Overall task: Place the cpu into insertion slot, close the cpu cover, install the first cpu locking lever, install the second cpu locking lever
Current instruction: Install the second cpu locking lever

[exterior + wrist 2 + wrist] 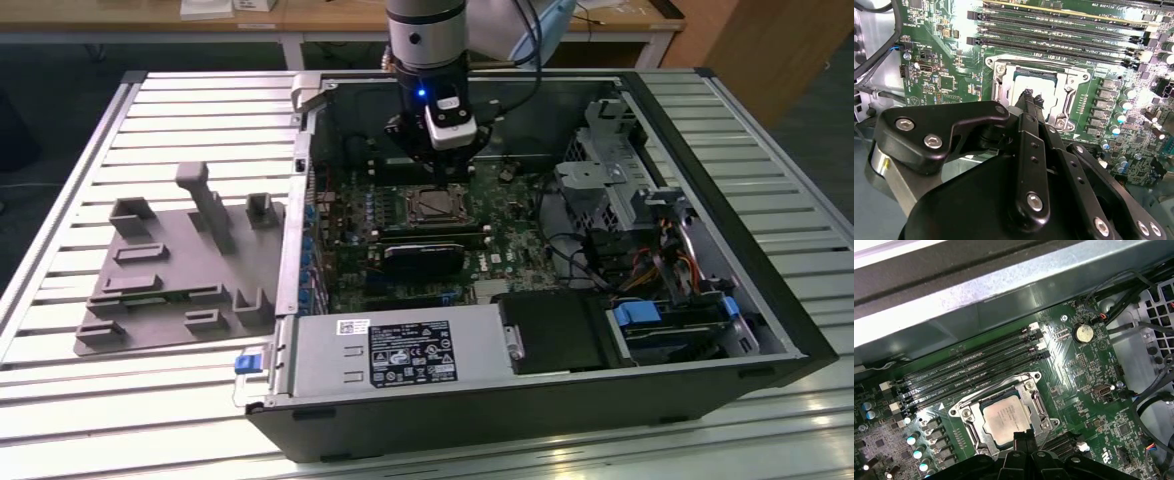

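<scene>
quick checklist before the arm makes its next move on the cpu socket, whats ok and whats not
1. cpu seated in the insertion slot: ok, it lies flat inside the socket in both wrist views.
2. cpu cover closed over the chip: ok by the look of it, the frame lies flat around the chip.
3. Locking levers latched: cannot tell.
4. gripper over the socket: ok, its fingertips hang just above the chip's edge.
5. Gripper empty: ok, nothing shows between the fingertips, which stand close together.
6. Memory slots beside the socket free of the arm: ok.
</scene>
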Available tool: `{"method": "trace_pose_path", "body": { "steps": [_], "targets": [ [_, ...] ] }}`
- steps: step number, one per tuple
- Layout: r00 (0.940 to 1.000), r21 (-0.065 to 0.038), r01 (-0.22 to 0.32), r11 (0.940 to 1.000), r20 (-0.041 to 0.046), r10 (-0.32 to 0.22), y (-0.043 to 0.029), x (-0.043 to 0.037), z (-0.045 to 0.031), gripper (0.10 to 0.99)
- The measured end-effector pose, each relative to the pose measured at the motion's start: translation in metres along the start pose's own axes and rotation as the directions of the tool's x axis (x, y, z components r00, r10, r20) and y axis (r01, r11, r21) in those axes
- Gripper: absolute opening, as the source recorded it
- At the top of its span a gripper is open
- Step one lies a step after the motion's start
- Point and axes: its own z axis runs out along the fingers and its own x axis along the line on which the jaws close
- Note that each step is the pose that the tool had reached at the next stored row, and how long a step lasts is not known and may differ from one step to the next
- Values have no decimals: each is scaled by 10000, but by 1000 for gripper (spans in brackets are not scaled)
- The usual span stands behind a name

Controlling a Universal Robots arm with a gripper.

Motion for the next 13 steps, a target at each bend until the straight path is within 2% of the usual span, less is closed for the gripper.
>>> {"method": "trace_pose_path", "body": {
  "steps": [4,13],
  "targets": [
    [10000,-1,0,10000,-1,0,-35,-15,2,102],
    [10000,-7,7,10000,-2,-7,-217,-92,18,102]
  ]
}}
